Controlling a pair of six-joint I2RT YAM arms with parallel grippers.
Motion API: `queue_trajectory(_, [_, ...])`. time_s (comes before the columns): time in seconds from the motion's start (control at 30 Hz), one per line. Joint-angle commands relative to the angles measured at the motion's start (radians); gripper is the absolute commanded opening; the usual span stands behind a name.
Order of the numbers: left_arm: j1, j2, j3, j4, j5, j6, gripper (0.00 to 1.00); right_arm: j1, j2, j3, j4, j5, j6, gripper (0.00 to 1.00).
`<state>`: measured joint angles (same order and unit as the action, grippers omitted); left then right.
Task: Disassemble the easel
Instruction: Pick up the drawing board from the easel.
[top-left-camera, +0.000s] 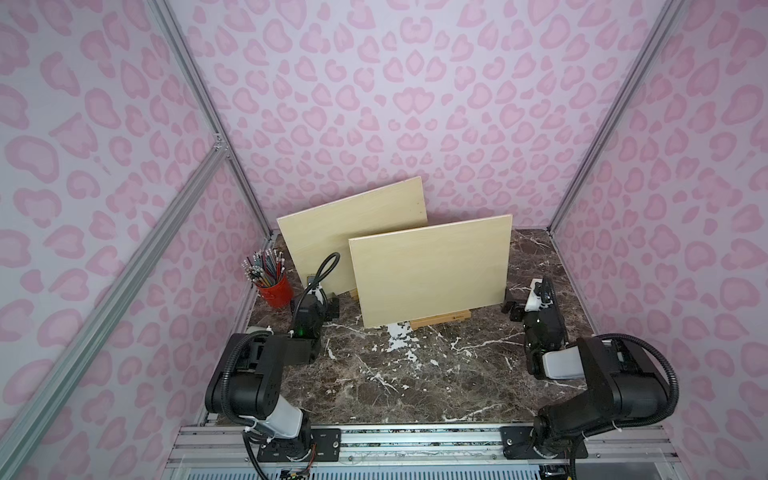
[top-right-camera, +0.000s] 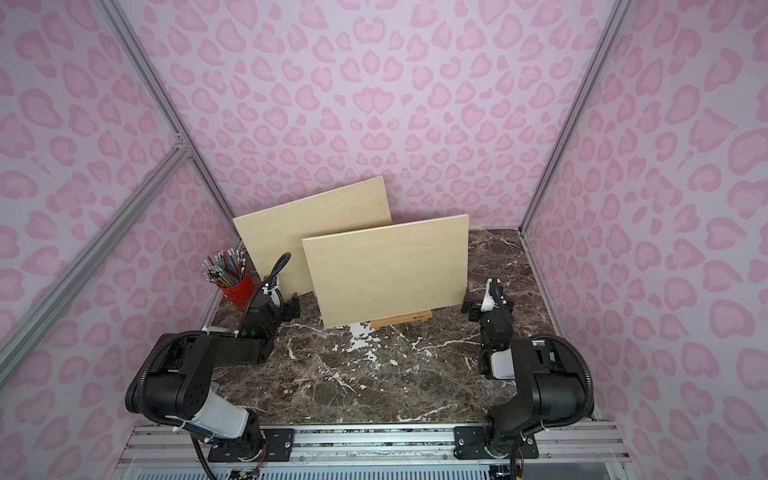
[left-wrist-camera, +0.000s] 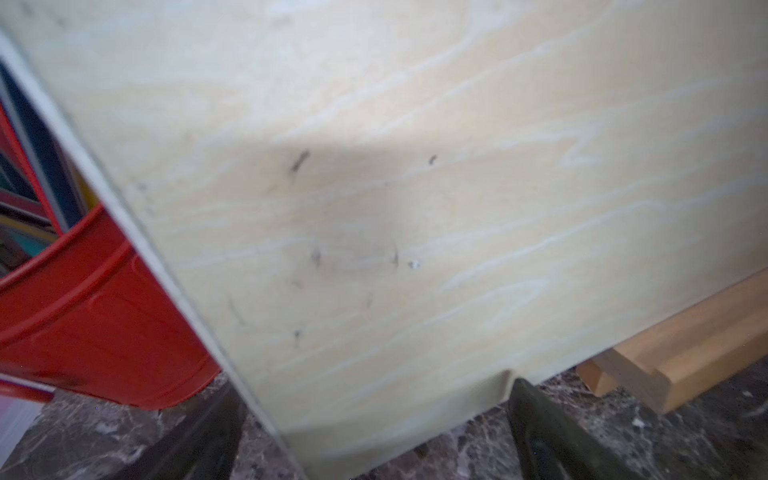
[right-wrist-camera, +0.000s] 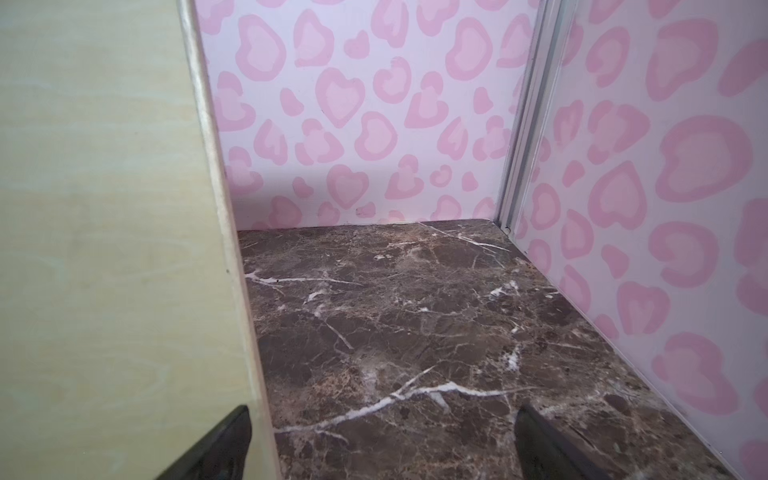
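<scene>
Marble tabletop (top-left-camera: 415, 374): spread right gripper (top-left-camera: 511, 309) sits at right edge of front board (top-left-camera: 430, 270).

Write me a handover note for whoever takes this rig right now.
Left pincer: open, straddling the lower corner of the rear board, beside the red pencil cup; holding nothing.
Right pincer: open, at the right edge of the front board; holding nothing.
The front board stands on the wooden easel; the rear board stands tilted behind it.
Done: nothing removed yet.
Left: lift the boards off, then take the easel apart.
</scene>
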<state>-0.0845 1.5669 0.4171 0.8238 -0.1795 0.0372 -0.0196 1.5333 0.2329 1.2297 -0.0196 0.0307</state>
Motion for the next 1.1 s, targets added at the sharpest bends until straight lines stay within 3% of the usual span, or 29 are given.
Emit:
queue_trajectory(0.0, [0.002,-0.001,0.001,0.030,0.008,-0.001,0.99,0.001,0.004,0.001,0.022,0.001,-0.006,1.00])
queue_trajectory(0.93, [0.005,-0.020,0.014,-0.004,0.014,0.001,1.00,-0.004,-0.005,-0.001,0.055,-0.010,-0.001,1.00])
queue_trajectory(1.07, [0.005,-0.130,0.137,-0.314,0.022,0.005,0.99,-0.005,-0.163,0.143,-0.387,-0.008,0.011,1.00])
